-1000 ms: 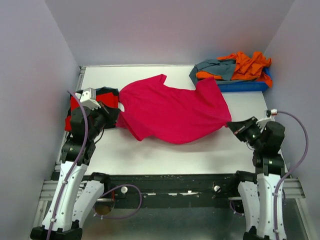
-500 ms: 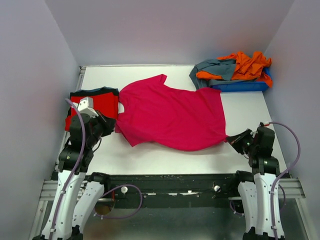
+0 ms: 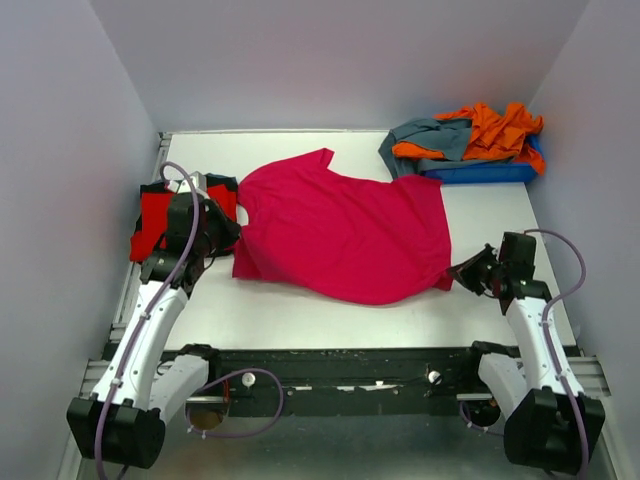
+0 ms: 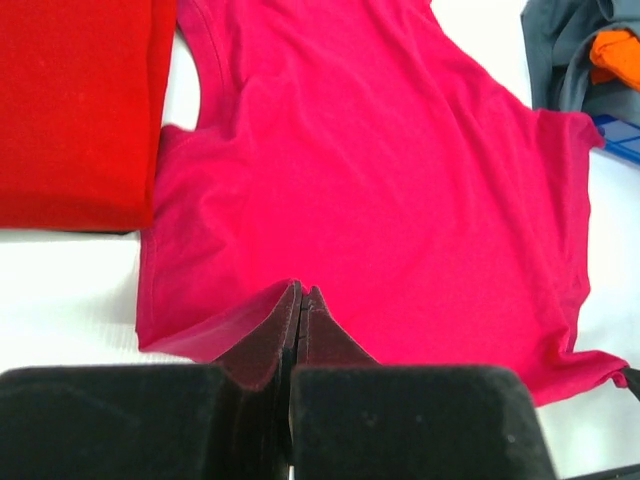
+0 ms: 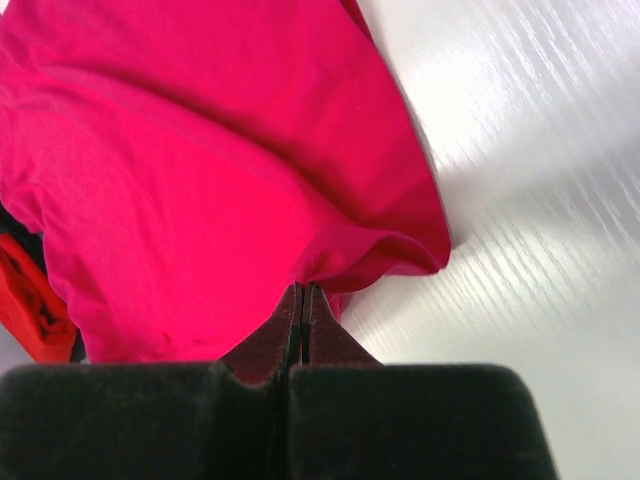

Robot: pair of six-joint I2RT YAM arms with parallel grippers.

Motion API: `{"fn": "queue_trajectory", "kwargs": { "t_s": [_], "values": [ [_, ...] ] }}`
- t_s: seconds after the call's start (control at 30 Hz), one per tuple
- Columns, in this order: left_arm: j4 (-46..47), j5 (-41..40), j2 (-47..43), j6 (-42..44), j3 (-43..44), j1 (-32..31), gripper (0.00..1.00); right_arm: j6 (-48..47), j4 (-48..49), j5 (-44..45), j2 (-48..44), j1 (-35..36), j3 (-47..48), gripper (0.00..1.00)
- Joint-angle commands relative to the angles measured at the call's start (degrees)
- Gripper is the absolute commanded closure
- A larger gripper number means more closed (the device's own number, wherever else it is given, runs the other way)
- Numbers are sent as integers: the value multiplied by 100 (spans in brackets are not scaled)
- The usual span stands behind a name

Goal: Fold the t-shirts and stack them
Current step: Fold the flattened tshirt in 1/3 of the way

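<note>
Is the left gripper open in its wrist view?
No, the left gripper is shut, its fingers pressed together on an edge of the pink t-shirt.

Red tee (image 3: 152, 215) partly behind left arm (image 3: 188, 228)

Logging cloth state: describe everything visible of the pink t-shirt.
The pink t-shirt is plain soft cloth, spread mostly flat, lightly wrinkled, on the white table, neck toward the left, hem toward the right. The left gripper is shut on its near left edge, the right gripper on its near right corner. A folded red t-shirt lies beside its neck end.
</note>
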Motion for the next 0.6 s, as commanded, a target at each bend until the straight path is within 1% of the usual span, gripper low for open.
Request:
{"fn": "queue_trajectory", "kwargs": {
  "t_s": [0.0, 0.23, 0.43, 0.57],
  "values": [
    [456, -500, 459, 55, 511, -19, 100, 192, 740, -23, 576, -31, 435, 99],
    [632, -722, 1610, 28, 1372, -19, 100, 412, 1092, 29, 1753, -22, 1217, 99],
    [720, -950, 2349, 46, 2014, -19, 100, 430, 1268, -58, 2729, -31, 1771, 99],
    [729, -1135, 2824, 107, 2401, -19, 100, 404, 1575, -278, 3266, -22, 2008, 99]
  ]
}}
